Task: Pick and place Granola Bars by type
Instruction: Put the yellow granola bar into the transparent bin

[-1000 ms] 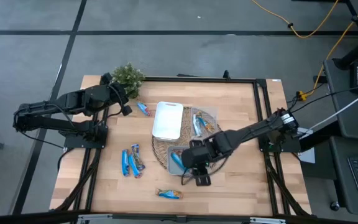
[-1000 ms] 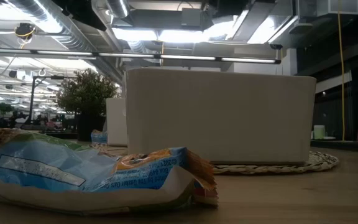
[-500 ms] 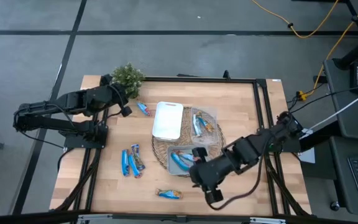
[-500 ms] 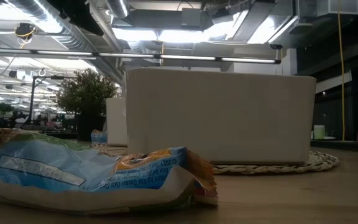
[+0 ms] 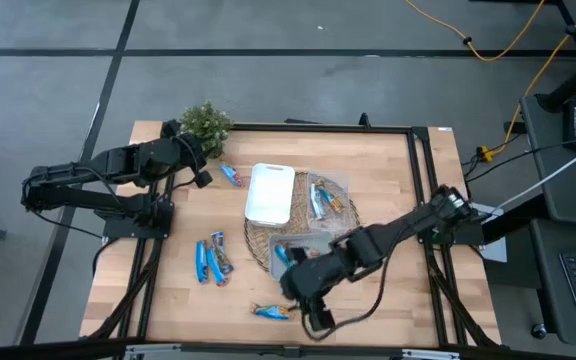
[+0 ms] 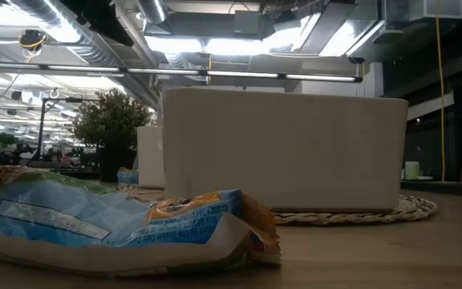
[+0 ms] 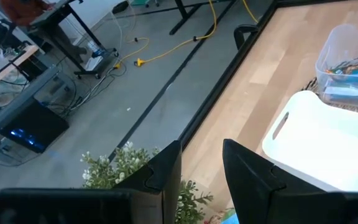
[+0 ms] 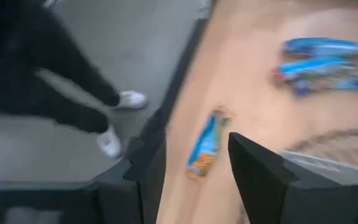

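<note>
Here, right tool (image 5: pixel 303 305) fingers apart, empty, beside near-edge granola bar (image 5: pixel 271 311); left tool (image 7: pixel 201 163) parted, empty, by plant (image 5: pixel 206 123)

Only print in view: small dark lettering on light blue part of near bar wrapper (image 6: pixel 127 229), low view. Letters small and creased, only partly readable; "the Quaker Oats" can be made out. White patch on blue part of same wrapper carries nothing legible. Bars (image 5: pixel 212 260) in high view and bar (image 8: pixel 205 144) in right wrist view show colour only, no readable text. White bin (image 6: pixel 283 148) bare, no label. No signs legible in room behind.
</note>
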### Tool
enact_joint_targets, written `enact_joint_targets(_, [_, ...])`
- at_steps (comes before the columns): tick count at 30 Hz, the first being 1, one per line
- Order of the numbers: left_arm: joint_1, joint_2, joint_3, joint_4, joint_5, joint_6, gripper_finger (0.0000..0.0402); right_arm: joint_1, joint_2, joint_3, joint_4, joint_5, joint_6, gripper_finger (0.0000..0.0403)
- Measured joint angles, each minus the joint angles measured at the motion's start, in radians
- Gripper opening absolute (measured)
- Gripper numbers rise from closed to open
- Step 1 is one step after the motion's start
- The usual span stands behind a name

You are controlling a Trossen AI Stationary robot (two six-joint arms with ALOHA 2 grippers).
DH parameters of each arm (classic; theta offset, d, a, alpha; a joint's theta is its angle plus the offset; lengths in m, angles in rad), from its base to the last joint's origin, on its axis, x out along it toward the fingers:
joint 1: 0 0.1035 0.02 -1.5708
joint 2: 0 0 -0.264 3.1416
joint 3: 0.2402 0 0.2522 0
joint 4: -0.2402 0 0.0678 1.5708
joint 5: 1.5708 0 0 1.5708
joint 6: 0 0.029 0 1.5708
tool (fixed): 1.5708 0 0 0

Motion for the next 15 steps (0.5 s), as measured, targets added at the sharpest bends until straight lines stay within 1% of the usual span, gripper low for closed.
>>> enact_joint_targets(2, [0.000, 0.000, 0.000, -0.001, 0.001, 0.000, 0.0112, 0.000, 0.032, -0.001, 0.040, -0.042, -0.023, 0.0179])
enact_joint_targets(6, [0.000, 0.000, 0.000, -0.017, 0.003, 0.001, 0.0112, -0.003, 0.083, -0.002, 0.151, -0.041, -0.019, 0.0172])
enact_joint_targets(9, [0.000, 0.000, 0.000, -0.033, 0.011, 0.001, 0.0111, -0.009, 0.131, -0.002, 0.203, -0.027, 0.030, 0.0163])
enact_joint_targets(11, [0.000, 0.000, 0.000, -0.039, 0.011, 0.001, 0.0112, -0.013, 0.166, -0.002, 0.207, -0.025, 0.080, 0.0160])
enact_joint_targets(15, [0.000, 0.000, 0.000, -0.047, 0.019, 0.002, 0.0112, -0.019, 0.228, -0.002, 0.217, -0.021, 0.180, 0.0167])
